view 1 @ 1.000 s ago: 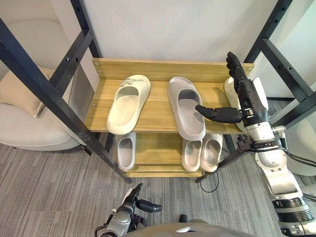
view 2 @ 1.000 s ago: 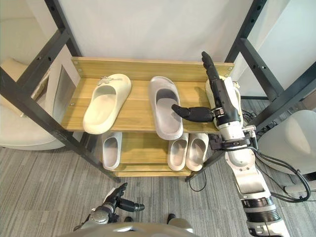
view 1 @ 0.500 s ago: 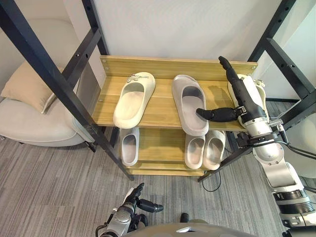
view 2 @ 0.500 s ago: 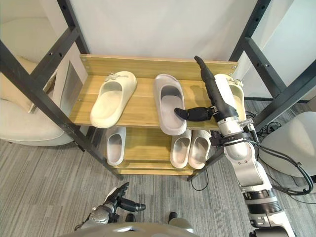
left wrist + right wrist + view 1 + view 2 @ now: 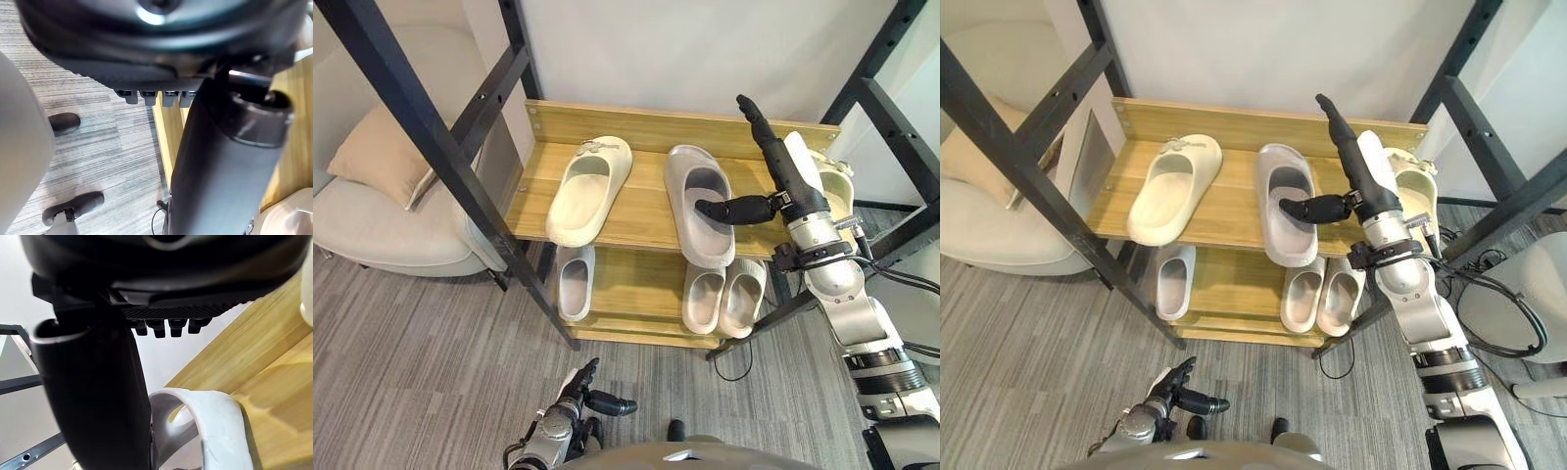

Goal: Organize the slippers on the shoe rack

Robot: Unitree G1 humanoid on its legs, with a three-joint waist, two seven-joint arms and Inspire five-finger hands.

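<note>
Right hand: open, fingers straight and pointing at the back board of the shoe rack, thumb stuck out sideways over the foot opening of the grey slipper. Can't tell if the thumb touches it. Nothing gripped.

The palm sits between the grey slipper and the right-end cream slipper, just beside both. The arm partly hides the latter.

Top shelf, other end: left cream slipper, well apart from the hand, toe angled toward the back board.

Lower shelf: single pale slipper on the left, pale pair side by side under the grey one.

Left hand: low over the carpet, fingers relaxed, empty.

Beige cushion on a seat left of the rack.
</note>
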